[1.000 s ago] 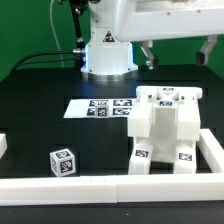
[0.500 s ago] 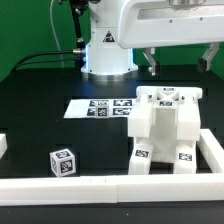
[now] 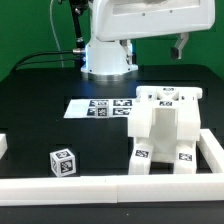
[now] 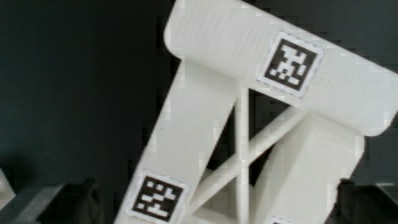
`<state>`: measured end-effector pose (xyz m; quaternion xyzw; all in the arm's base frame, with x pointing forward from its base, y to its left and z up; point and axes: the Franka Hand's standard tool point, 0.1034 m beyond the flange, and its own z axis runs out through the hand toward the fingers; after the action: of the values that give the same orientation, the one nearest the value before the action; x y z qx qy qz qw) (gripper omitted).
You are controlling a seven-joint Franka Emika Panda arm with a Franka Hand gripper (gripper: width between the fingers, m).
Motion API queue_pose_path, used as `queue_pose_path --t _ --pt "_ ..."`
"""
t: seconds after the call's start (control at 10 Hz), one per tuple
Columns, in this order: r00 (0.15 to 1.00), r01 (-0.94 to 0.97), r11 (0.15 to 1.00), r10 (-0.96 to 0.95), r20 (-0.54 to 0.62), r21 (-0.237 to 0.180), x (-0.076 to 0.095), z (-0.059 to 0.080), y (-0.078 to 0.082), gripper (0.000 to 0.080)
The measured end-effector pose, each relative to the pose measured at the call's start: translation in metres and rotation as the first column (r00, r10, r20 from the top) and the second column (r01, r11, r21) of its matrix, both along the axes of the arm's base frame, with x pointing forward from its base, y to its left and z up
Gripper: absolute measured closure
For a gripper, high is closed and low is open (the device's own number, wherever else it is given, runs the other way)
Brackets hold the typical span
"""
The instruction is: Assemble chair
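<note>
The gripper (image 3: pixel 153 49) hangs with its two dark fingers (image 3: pixel 128 52) spread wide apart and nothing between them. It touches no part.

Directly beneath it, with clear air between, stands the chair (image 3: pixel 162 128). This is a partly built block of chunky white pieces on the exterior view's right side of the black table (image 3: pixel 40 110). It sits in the corner formed by the low white rails (image 3: pixel 100 186) along the front and the right edge. In the wrist view the chair (image 4: pixel 249 120) fills most of the picture: a slanted white slab with thin crossed struts under it.

The only markings to be made out are square black-and-white marker tags (image 4: pixel 294 62), one on the slab and one on the left leg below it in the wrist view and several on the chair's top and lower front in the exterior view. Their patterns are too small to read there.

Behind the chair, toward the arm's base (image 3: pixel 108 58), lies the marker board (image 3: pixel 92 106), flat on the table. A small tagged cube (image 3: pixel 62 160) rests well apart from the chair, near the front rail on the exterior view's left.
</note>
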<state>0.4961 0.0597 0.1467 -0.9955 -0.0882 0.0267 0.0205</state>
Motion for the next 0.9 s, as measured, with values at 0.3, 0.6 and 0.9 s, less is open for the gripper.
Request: queue_pose_path --t 0.3,0.6,0.9 --pt "1.000 -0.007 1.000 0.007 0.013 0.015 -0.008 -0.007 -0.014 0.0151" --pt "0.997 -0.075 0.997 0.075 0.015 0.018 -0.053 -0.031 -0.070 0.0151" --pt "0.998 -0.068 0.998 0.067 0.012 0.020 -0.052 -0.031 -0.068 0.0151"
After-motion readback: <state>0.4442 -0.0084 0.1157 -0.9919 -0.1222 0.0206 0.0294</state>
